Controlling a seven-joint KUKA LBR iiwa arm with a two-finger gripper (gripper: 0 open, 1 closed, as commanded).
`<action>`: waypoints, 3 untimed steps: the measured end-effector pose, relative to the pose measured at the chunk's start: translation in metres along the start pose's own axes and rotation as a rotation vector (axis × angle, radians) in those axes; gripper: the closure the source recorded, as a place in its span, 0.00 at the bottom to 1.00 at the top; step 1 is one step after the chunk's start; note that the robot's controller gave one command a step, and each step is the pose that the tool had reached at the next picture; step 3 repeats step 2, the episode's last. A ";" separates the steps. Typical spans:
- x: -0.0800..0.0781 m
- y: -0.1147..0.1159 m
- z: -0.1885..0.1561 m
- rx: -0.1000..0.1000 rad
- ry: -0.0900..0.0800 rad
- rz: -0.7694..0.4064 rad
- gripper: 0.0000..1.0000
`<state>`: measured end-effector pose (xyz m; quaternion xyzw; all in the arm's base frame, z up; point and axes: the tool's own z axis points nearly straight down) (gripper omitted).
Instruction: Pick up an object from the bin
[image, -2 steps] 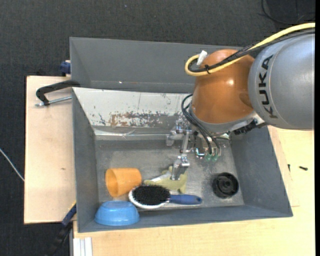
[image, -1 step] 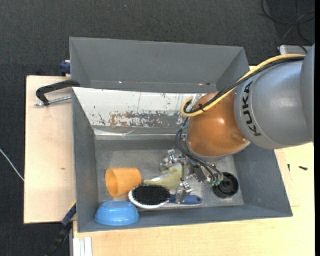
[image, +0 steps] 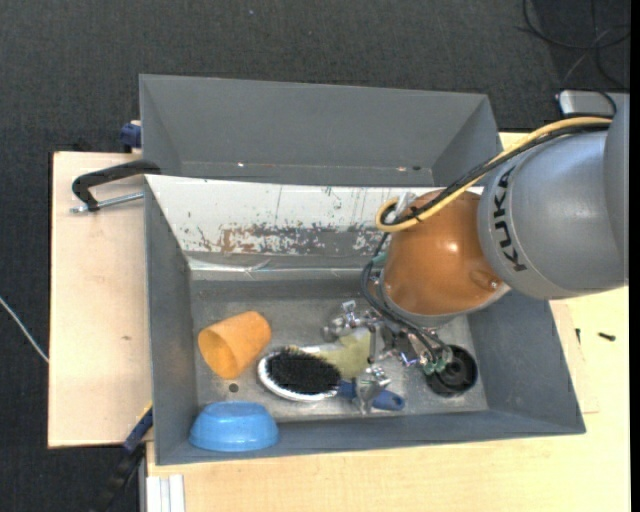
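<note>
Where the arm reaches in from the right, the grey metal bin takes up most of the view, its sloped walls running down to a small flat floor. The arm's thick grey link lies over the bin's right rim, and the rounded orange cover on its wrist hangs above the right half of the floor, with a yellow cable looping over it.

Below the cover the pincer is down among the things at the middle of the floor. Its metal parts are tangled with what lies under them, so I cannot tell whether it is apart or together, nor whether it has hold of anything.

On the left of the floor an orange plastic cup lies on its side, mouth towards the lower left. At the front left corner a blue bowl sits upside down against the front wall. Between the cup and the pincer lies an oval white hairbrush, black bristles up.

To the right of the pincer, under the wrist, is a round black thing whose kind I cannot make out. Directly at the pincer, just beside the hairbrush's right end, lies a pale yellow-green lump. Just in front of it, near the front wall, is a small blue piece.
</note>
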<state>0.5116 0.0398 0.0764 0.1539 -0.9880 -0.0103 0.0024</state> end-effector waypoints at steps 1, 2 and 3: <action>0.001 -0.001 -0.002 0.004 0.006 -0.005 1.00; -0.006 -0.013 -0.181 0.026 -0.012 -0.328 1.00; -0.006 -0.013 -0.181 0.026 -0.012 -0.328 1.00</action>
